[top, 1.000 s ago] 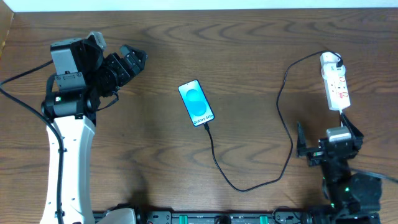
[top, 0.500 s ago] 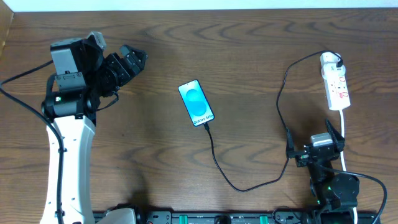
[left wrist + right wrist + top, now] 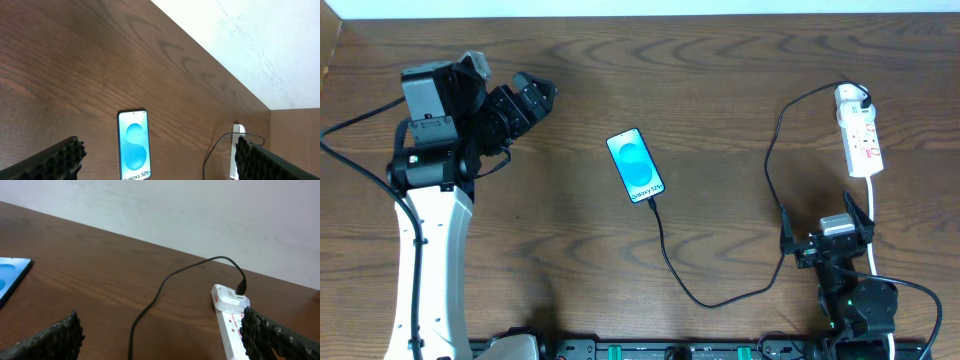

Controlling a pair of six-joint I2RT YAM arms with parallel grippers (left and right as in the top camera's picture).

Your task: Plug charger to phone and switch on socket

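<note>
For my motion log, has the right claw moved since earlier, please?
Yes: the right claw shifted leftward, away from the socket's near end.

I see soft, even light and sharp frames; the tabletop [image 3: 720, 70] beside my left claw [image 3: 534, 93] carries faint shadows.

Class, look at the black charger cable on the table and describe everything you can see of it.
The charger is a long, thin black cable lying slack on the wooden table. Its small tip meets the lower edge of the phone and looks plugged in. From there it curves toward the robot, loops back and arches into a black plug seated at the far end of the white socket.
</note>
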